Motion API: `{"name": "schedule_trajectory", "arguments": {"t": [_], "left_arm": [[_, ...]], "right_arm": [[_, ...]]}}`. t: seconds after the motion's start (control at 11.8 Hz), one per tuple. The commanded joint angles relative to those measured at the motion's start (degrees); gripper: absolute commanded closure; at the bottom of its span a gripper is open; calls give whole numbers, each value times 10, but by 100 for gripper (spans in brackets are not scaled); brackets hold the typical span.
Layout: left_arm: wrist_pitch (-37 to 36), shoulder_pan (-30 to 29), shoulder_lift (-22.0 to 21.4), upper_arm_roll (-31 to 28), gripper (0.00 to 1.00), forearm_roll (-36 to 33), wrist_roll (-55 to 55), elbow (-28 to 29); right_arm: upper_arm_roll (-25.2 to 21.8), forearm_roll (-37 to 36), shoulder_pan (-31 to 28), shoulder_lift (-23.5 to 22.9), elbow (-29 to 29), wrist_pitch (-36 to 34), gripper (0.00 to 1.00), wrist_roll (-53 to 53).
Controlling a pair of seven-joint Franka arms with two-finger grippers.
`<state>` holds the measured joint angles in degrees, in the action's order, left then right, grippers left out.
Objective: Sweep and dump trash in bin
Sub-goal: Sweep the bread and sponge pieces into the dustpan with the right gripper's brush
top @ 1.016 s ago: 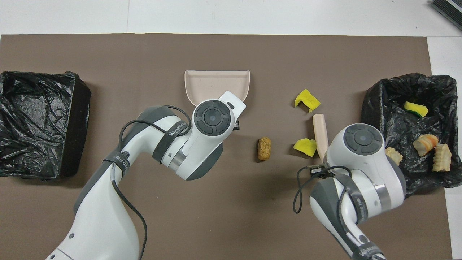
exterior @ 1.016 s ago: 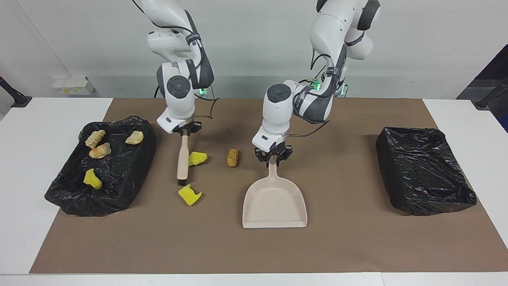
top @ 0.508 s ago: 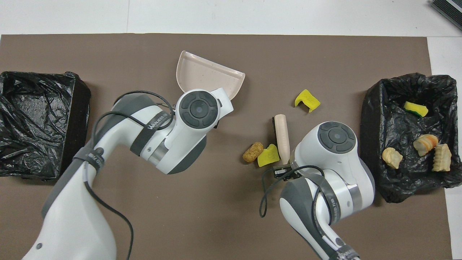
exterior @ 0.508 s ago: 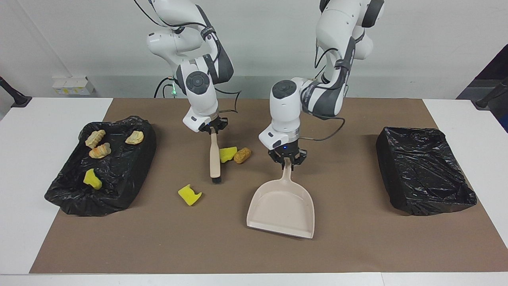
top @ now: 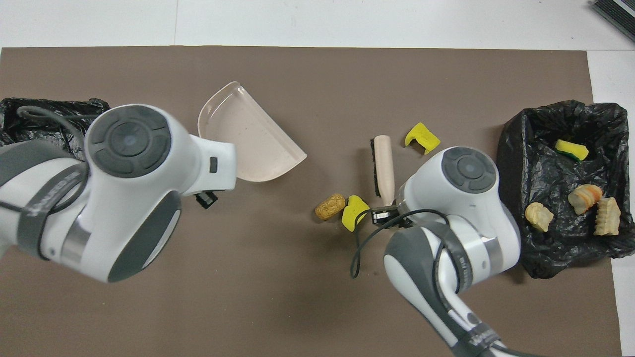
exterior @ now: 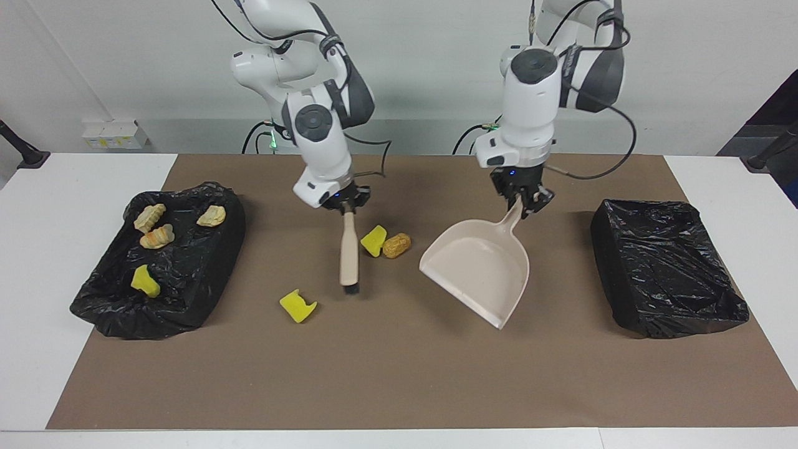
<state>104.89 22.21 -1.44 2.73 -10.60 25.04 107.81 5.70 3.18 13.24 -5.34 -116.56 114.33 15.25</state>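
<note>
My right gripper (exterior: 345, 204) is shut on the handle of the beige brush (exterior: 349, 249), whose bristles are held above the brown mat. A yellow sponge piece (exterior: 374, 240) and a tan chunk (exterior: 397, 245) of trash lie together beside the brush, between it and the dustpan. My left gripper (exterior: 522, 206) is shut on the handle of the beige dustpan (exterior: 480, 271), which hangs tilted over the mat, handle up. Another yellow sponge piece (exterior: 297, 305) lies alone, farther from the robots than the brush. From overhead the brush (top: 383, 161) and dustpan (top: 248, 141) show too.
A black-lined bin (exterior: 206, 274) at the right arm's end of the table holds several scraps. A second black-lined bin (exterior: 667, 268) stands at the left arm's end with nothing showing in it. The brown mat (exterior: 399, 374) covers the middle of the white table.
The right gripper swept the brush sideways, pushing a yellow sponge piece and the tan chunk together toward the dustpan. The left gripper lifted and turned the dustpan so its open edge faces the right arm's side.
</note>
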Motion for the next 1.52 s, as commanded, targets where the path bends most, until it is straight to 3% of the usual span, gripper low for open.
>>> {"name": "schedule_trajectory", "arguments": {"t": [0.0, 0.25, 0.51, 0.85, 1.44], "left_arm": [[15, -26, -79, 4, 100, 10, 118, 102], [49, -30, -124, 2, 100, 32, 156, 181], [109, -22, -122, 3, 100, 46, 171, 223], [180, 21, -61, 4, 100, 46, 108, 247], [195, 42, -45, 4, 100, 46, 61, 248]], "right_arm": [[5, -93, -39, -33, 46, -10, 100, -10], [3, -146, -91, -48, 56, 4, 100, -85], [4, -237, -122, -67, 56, 23, 100, -172], [6, -230, -113, -68, 33, 21, 100, -229], [23, -133, -29, -68, 8, 21, 100, -172]]}}
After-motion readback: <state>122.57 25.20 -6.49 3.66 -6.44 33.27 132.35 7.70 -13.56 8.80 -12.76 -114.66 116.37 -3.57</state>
